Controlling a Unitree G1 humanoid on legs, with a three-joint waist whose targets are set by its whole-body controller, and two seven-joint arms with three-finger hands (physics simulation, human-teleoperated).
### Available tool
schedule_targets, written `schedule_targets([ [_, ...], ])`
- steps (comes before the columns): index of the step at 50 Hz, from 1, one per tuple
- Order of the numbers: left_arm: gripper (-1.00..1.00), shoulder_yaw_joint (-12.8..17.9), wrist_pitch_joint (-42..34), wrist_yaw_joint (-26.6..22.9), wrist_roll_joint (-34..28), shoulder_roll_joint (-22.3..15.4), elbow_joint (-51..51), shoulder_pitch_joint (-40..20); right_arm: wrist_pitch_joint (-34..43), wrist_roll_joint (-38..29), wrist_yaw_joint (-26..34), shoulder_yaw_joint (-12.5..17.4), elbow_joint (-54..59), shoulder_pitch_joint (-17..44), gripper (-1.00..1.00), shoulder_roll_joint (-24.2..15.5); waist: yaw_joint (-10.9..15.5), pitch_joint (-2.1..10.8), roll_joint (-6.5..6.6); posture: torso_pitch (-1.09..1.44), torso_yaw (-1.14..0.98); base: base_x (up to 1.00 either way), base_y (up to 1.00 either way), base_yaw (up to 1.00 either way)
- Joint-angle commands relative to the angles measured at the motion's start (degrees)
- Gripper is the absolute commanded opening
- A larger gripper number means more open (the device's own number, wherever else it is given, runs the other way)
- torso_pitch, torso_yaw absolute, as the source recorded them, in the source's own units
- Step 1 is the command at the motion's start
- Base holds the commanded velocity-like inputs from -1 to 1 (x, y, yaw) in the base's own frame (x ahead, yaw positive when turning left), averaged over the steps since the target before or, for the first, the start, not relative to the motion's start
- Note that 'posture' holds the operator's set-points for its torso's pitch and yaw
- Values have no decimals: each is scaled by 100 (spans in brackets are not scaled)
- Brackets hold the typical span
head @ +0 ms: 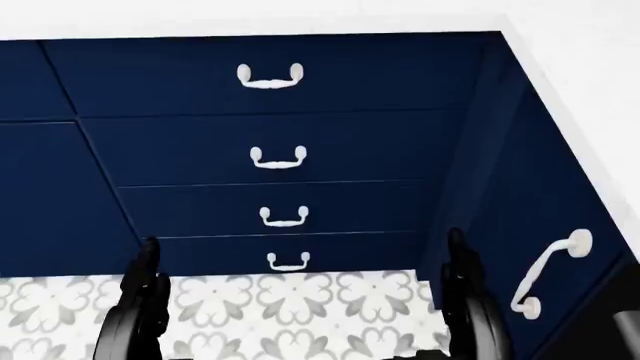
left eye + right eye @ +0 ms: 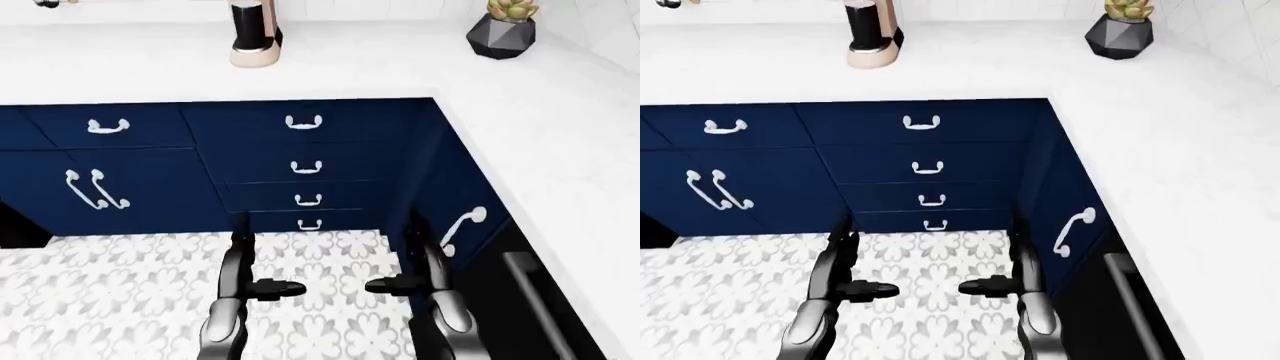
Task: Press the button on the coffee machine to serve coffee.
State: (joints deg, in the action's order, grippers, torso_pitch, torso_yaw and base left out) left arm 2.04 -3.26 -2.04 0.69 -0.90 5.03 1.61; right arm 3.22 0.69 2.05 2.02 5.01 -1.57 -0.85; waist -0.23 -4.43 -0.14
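The coffee machine [image 2: 256, 34] stands on the white counter [image 2: 400, 67] at twelve o'clock, its button unpressed. Left hand [image 2: 262, 283] and right hand [image 2: 400, 283] hang low over the floor, fingers spread, empty; the whole approach remains.

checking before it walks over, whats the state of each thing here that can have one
coffee machine: upright on the counter, top cropped, button not visible
potted plant: upright on the counter
drawers: all four shut
cabinet doors: shut
left hand: low over the floor, empty, fingers open
right hand: low over the floor, empty, fingers open
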Motion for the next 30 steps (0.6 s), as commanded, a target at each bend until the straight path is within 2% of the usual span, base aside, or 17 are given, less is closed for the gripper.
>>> schedule_targets([
  [1, 100, 26, 346, -41, 76, -21, -475, -162, -329, 30, 3, 21, -528, 134, 100, -26, -12, 5, -45, 0, 0, 0, 0, 0],
  [3, 100, 20, 308, -44, 82, -15, -543, -133, -346, 39, 10, 25, -527, 113, 100, -23, 41, 353, -5, 0, 0, 0, 0, 0],
  [4, 100, 16, 307, -38, 70, -15, -538, -129, -297, 35, 3, 25, -565, 120, 100, -24, 40, 298, -7, 0, 0, 0, 0, 0],
  [5, 100, 11, 236, -42, 90, -7, -645, -97, -292, 37, 4, 25, -581, 109, 100, -23, 35, 96, -38, 0, 0, 0, 0, 0],
  [7, 100, 10, 262, -41, 83, -6, -593, -113, -291, 31, -3, 29, -577, 113, 100, -23, 37, 397, -44, 0, 0, 0, 0, 0],
  [8, 100, 15, 281, -40, 83, -9, -570, -119, -311, 39, 6, 36, -539, 126, 100, -26, 40, 422, -45, 0, 0, 0, 0, 0],
  [17, 100, 39, 293, -36, 122, -12, -462, -151, -405, 5, -11, 48, -362, 186, 100, -39, 43, 469, -25, 0, 0, 0, 0, 0],
  [21, 100, 34, 257, 2, 118, -15, -364, -252, -199, 0, -43, 65, -452, 319, 100, -59, 46, 512, -23, 0, 0, 0, 0, 0],
  [22, 100, 34, -16, 25, 148, -20, -566, -344, 1, 23, -82, 105, -503, 501, 100, -80, 43, 517, -23, 0, 0, 0, 0, 0],
  [26, 100, 92, -96, 25, 193, -56, -542, -473, 237, 19, -103, 110, -691, 584, 100, -102, 45, 530, -26, 0, 0, 0, 0, 0],
  [30, 100, 204, -918, 116, 214, -184, -977, -907, 1190, 57, -129, 265, -1431, 952, 100, -250, 52, 539, -28, 0, 0, 0, 0, 0],
])
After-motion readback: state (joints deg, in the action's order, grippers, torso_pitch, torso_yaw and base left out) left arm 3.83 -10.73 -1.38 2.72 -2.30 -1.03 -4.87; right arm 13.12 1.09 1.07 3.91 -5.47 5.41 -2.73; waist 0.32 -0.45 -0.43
